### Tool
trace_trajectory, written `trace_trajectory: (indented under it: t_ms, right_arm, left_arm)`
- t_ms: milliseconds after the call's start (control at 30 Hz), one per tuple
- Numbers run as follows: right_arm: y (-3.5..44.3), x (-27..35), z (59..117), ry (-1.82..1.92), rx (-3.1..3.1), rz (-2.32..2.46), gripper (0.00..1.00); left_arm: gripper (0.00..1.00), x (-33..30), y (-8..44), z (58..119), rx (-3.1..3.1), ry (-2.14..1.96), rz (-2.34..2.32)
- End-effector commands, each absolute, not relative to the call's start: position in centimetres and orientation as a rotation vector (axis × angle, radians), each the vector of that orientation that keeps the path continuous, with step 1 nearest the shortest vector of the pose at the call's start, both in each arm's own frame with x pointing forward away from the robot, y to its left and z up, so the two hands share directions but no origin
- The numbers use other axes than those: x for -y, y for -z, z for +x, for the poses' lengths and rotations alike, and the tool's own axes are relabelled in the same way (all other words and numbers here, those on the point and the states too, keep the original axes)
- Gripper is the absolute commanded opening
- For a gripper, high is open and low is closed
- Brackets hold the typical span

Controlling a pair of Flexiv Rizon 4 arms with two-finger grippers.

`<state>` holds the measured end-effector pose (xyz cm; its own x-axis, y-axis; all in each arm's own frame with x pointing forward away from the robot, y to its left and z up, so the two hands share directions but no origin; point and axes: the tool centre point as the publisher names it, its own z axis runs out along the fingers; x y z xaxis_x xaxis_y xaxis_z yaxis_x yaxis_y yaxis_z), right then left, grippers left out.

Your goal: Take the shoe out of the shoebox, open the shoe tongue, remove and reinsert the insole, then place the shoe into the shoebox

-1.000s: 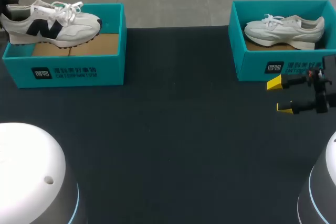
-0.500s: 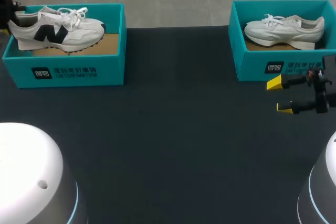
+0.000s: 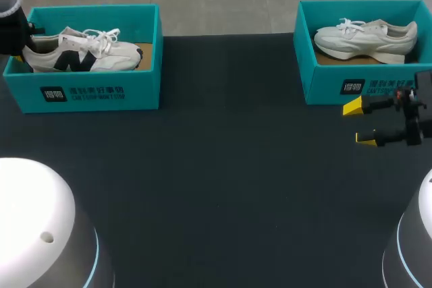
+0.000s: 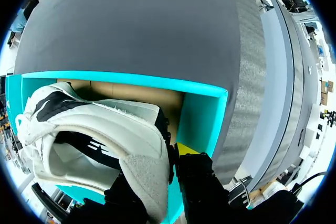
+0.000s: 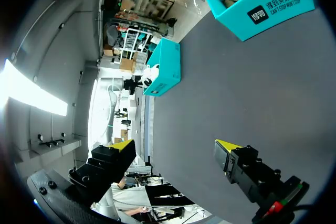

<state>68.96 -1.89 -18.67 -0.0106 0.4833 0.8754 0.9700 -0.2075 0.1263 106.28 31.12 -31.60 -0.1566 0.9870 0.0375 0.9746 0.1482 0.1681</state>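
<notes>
Here, L gripper (image 4: pixel 170 167) clamps the heel of the black-and-white shoe (image 3: pixel 84 53), which sits inside the teal shoebox (image 3: pixel 94 94) at the table's (image 3: pixel 216 173) far L. R gripper (image 3: pixel 360 123), fingers spread, hangs just before a second box (image 3: pixel 322 85) w/ a white sneaker (image 3: pixel 364 37).

On the dark table (image 3: pixel 223 166), a teal box (image 3: pixel 324 80) holds an all-white sneaker (image 3: pixel 364 40).

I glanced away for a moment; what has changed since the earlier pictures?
The left gripper, shut on the black-and-white sneaker at its heel, lowered it rightward into the left shoebox. The right gripper, open, the right shoebox and its white sneaker stayed put.
</notes>
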Motion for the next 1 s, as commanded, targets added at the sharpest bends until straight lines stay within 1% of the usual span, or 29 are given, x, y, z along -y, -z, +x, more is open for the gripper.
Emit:
trace_trajectory:
  t_ms: [33, 400, 767, 833, 933, 967, 1000]
  right_arm:
    - [18.7, 1.8, 68.8, 1.163, 1.509, -1.732, 1.0]
    - [18.7, 1.8, 68.8, 1.163, 1.509, -1.732, 1.0]
    - [18.7, 1.8, 68.8, 1.163, 1.509, -1.732, 1.0]
    - [18.7, 1.8, 68.8, 1.163, 1.509, -1.732, 1.0]
    - [18.7, 1.8, 68.8, 1.163, 1.509, -1.732, 1.0]
    - [18.7, 1.8, 68.8, 1.163, 1.509, -1.732, 1.0]
    - [18.7, 1.8, 68.8, 1.163, 1.509, -1.732, 1.0]
  left_arm:
    - [0.0, -31.1, 32.8, 106.8, -2.317, -0.231, 1.987]
    - [0.0, -30.5, 36.1, 107.4, -2.311, -0.213, 2.015]
    - [0.0, -30.4, 37.2, 107.4, -2.304, -0.188, 2.068]
    - [0.11, -30.4, 37.3, 107.3, -2.3, -0.183, 2.076]
    - [0.09, -30.4, 37.3, 107.2, -2.298, -0.183, 2.084]
    - [0.11, -30.4, 37.3, 107.2, -2.297, -0.183, 2.086]
    - [0.16, -30.4, 37.3, 107.2, -2.296, -0.184, 2.09]
